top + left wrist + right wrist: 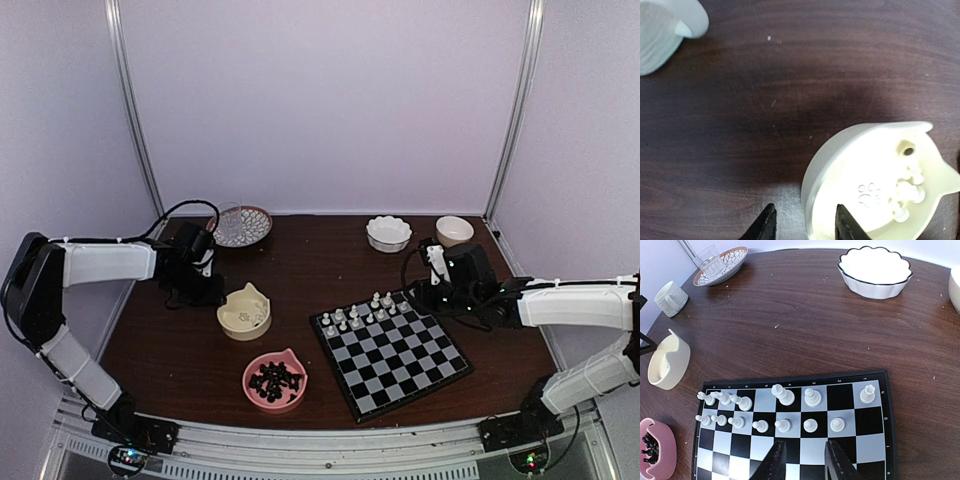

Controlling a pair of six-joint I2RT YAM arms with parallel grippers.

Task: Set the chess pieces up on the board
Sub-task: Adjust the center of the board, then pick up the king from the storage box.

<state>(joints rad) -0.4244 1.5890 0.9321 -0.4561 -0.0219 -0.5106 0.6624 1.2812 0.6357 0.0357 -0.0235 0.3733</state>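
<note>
Chess pieces in cream-white stand in two rows along the far side of the board. The taller men are at the back and a line of pawns is in front of them. The board lies at a slant on the dark wooden table, to the right of centre.

The right gripper hangs over the board just nearer than the pawn row. Its fingers are apart and I see only checks between them. It touches none of the men.

The left gripper is over at the cream cat-eared bowl, to the left of the board. Its two dark fingers are apart and straddle the bowl's left wall, one outside it and one over the inside. Nothing is pinched between them. From where the fingers show, I cannot tell whether either one touches the rim. A small heap of white pieces lies in the bowl toward its eared end.

Nearer the arms, a pink bowl of the same cat shape holds the black pieces. At the back of the table sit a patterned plate with a glass on it, a white scalloped bowl and a small cream bowl. A pale ribbed cup stands at the left edge, well apart from the board.
</note>
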